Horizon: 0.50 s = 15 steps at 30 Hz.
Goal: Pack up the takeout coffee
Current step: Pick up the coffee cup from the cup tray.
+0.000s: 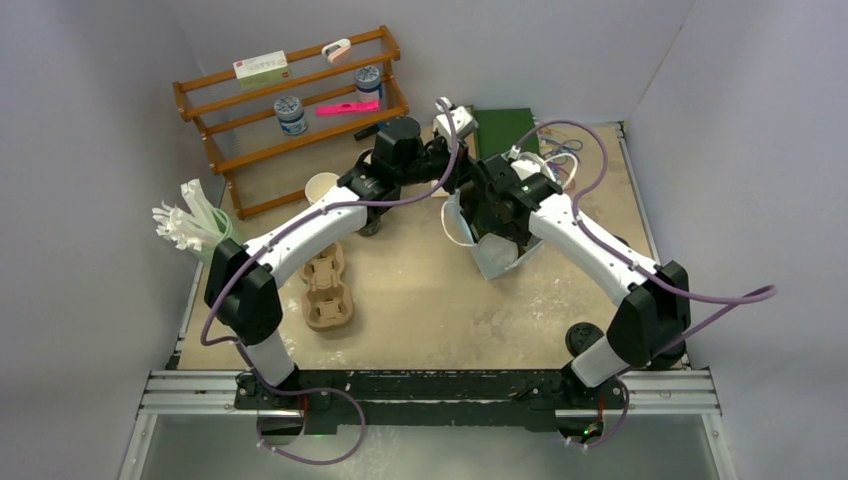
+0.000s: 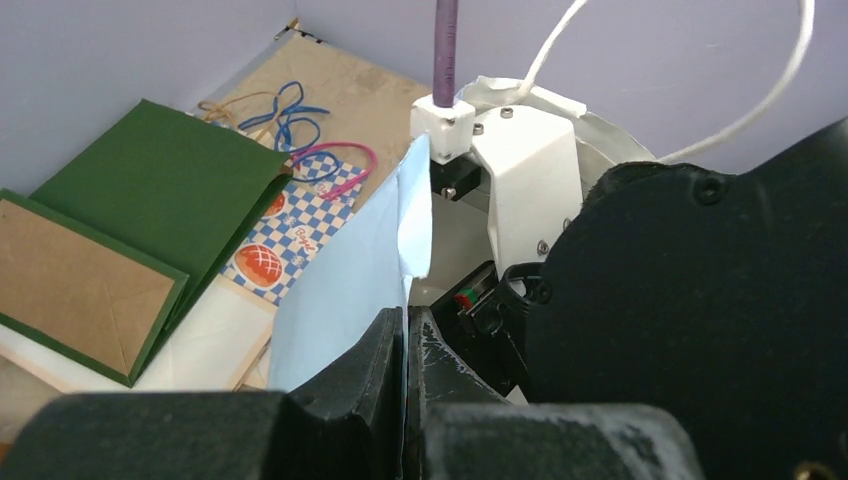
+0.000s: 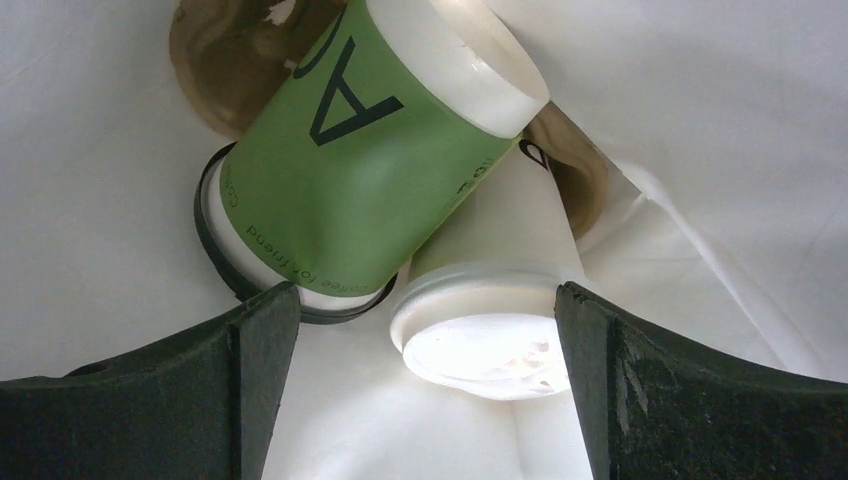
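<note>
On my right wrist feed, both coffees lie inside the white bag [image 3: 700, 120]. The green cup [image 3: 340, 160] lies tilted, with dark lettering on its side, a cream-white end toward the upper right and a black ring round its lower end. Partly beneath it, the white cup [image 3: 500, 240] points its round white lid [image 3: 480, 345] at the camera, and the two cups touch. My right jaws are spread wide to either side of them, gripping nothing. On the left wrist feed, the left jaws are clamped on the bag's upper edge. From the top camera I see the bag toward the far side of the worktop [image 1: 420, 300], with both wrists at it.
</note>
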{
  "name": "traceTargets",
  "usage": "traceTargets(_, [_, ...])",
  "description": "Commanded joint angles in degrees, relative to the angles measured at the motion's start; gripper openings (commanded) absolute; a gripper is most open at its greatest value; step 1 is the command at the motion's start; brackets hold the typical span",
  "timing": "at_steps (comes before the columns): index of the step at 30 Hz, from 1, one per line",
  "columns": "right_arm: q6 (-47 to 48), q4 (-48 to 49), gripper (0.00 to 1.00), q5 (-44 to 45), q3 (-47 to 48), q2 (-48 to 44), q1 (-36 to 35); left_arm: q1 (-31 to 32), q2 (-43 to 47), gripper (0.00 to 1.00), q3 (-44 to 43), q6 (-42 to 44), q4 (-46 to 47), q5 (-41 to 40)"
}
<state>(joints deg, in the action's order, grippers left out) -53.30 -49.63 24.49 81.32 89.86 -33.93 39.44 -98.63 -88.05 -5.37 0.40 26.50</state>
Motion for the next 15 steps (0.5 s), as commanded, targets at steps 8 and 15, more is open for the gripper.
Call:
traceTargets(8, [0.0,19.7,0.99,4.6,-6.1,-9.1,5.5,0.0,9.5,0.0,5.3,-2.6,-0.1,1.8])
traceTargets(15, [4.5,24.6,0.99,2.5,-7.8,-11.3,8.0,-1.7,9.7,0.0,6.2,-8.1,-1.8,1.7])
